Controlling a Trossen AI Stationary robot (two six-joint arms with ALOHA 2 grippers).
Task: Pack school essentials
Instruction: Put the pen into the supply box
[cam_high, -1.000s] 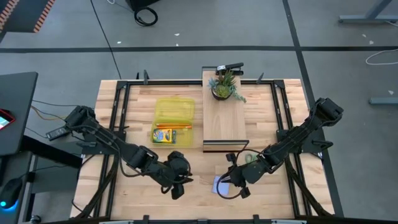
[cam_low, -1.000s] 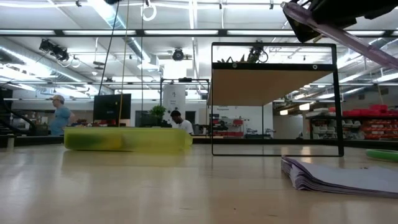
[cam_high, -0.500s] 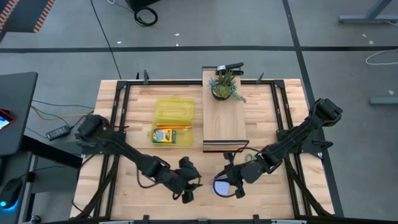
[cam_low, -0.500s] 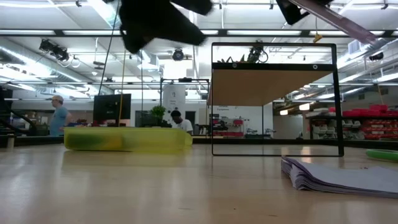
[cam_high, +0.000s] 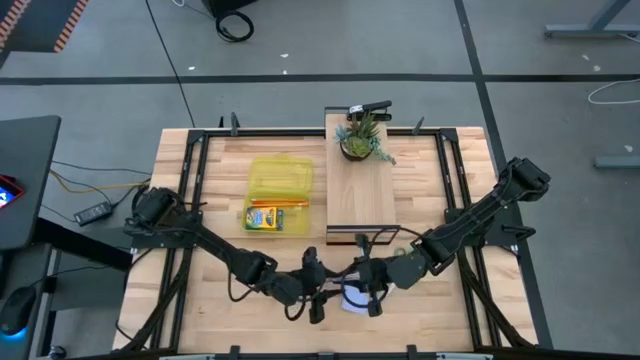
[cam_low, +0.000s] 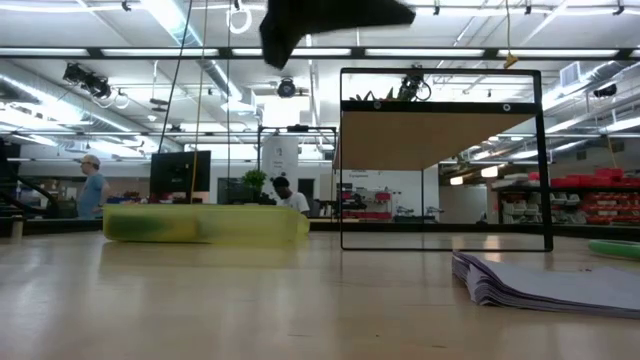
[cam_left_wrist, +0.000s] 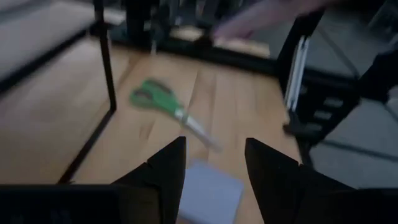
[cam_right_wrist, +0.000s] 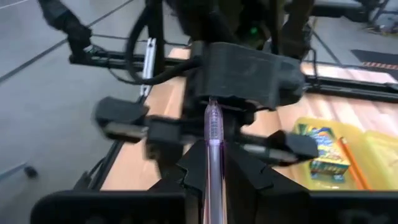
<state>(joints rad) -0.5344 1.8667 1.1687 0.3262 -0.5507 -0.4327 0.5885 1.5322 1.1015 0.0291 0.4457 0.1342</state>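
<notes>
My right gripper (cam_high: 366, 291) hangs over the table's near middle, shut on a translucent purple pen (cam_right_wrist: 212, 140). My left gripper (cam_high: 316, 302) is open and empty right beside it, facing it; it also shows in the right wrist view (cam_right_wrist: 242, 68). The light blue sticky-note pad (cam_high: 352, 298) lies flat on the table between and below them, and it shows past my left fingers (cam_left_wrist: 208, 190). The green-handled scissors (cam_left_wrist: 155, 102) lie flat beyond it. The crayon box (cam_high: 263, 216) and orange pencils (cam_high: 290, 203) lie at the yellow case (cam_high: 281, 177). My right gripper pinches the pen's shaft (cam_right_wrist: 214, 171) between its two fingers. The pen lies along the fingers and sticks out forward, its free end (cam_right_wrist: 211, 106) pointing at my left gripper. It is lifted clear of the table. Whether its tip touches my left gripper, I cannot tell.
A wooden shelf on a black wire frame (cam_high: 362, 190) stands at the middle, with a potted plant (cam_high: 362, 140) on its far end. In the low view the shelf frame (cam_low: 445, 240) stands behind the pad (cam_low: 540, 280). People show in the room beyond.
My left gripper has swung toward the table's right edge, along the near side, up to my right gripper and the pad. My right gripper with the pen has shifted a little toward the left; the pen has left the low view.
</notes>
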